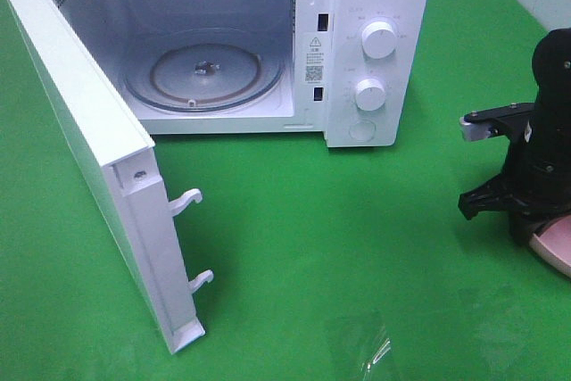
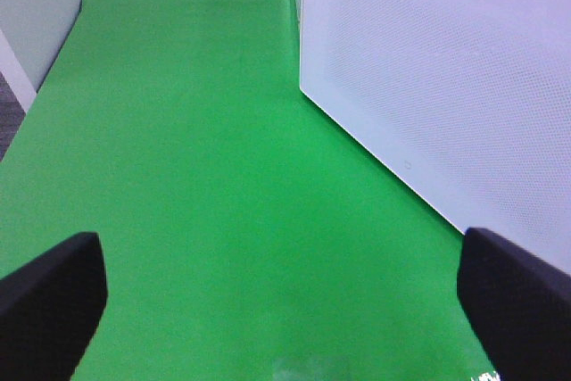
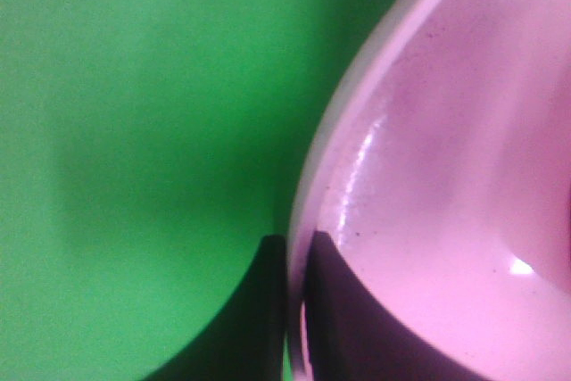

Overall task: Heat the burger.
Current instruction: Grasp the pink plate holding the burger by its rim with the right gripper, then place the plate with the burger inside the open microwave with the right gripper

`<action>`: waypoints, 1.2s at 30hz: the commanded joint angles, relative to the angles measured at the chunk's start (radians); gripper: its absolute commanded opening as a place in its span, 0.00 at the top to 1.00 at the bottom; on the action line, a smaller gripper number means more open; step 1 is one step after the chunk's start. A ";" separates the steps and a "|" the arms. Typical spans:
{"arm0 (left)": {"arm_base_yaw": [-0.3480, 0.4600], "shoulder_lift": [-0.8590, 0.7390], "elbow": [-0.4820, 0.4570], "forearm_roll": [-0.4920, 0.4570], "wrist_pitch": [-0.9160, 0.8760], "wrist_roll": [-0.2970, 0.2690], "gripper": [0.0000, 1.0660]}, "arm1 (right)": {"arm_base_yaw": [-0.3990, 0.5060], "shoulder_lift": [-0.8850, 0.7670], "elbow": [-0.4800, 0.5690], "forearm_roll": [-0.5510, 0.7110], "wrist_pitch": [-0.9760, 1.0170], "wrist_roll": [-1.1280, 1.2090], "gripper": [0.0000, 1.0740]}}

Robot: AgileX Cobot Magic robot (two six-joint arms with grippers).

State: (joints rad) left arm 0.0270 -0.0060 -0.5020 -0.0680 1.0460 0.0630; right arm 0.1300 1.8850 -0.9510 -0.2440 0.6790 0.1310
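- Gripping the rim of the glossy pink round plate (image 3: 446, 176), the right end effector (image 3: 296, 310) is closed. One black finger (image 3: 259, 318) sits outside the rim over the green cloth-covered desk (image 3: 134, 131), and the other sits inside on the plate's surface.
- The burger cannot be seen in any view, so its place, its long axis and the way it points cannot be told. Only a stretch of the plate's shiny inner surface lies just ahead of the right end effector.
- From the high camera, the white boxy microwave (image 1: 375, 42) stands well apart from the right end effector, across the desk. Its white door (image 1: 89, 158) is swung wide open, and the clear glass turntable (image 1: 205, 73) shows inside.
- The left end effector (image 2: 281, 310) is wide open, its two black fingers (image 2: 45, 301) far apart with green desk showing between them.
- A white panel with a fine dot pattern (image 2: 446, 86) stands upright ahead of the left end effector, nearer one finger than the other.
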 commanded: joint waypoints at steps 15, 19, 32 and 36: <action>-0.006 -0.019 0.002 -0.003 -0.007 -0.005 0.06 | 0.050 -0.081 0.001 -0.194 0.142 0.156 1.00; -0.006 -0.019 0.002 -0.003 -0.007 -0.005 0.06 | 0.068 -0.103 0.001 -0.223 0.160 0.180 1.00; -0.006 -0.019 0.002 -0.003 -0.007 -0.005 0.06 | 0.164 -0.174 0.001 -0.255 0.268 0.183 1.00; -0.006 -0.019 0.002 -0.003 -0.007 -0.005 0.06 | 0.197 -0.206 0.001 -0.255 0.292 0.183 1.00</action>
State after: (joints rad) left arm 0.0270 -0.0060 -0.5020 -0.0680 1.0460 0.0630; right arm 0.3060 1.7120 -0.9520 -0.4450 0.9230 0.3100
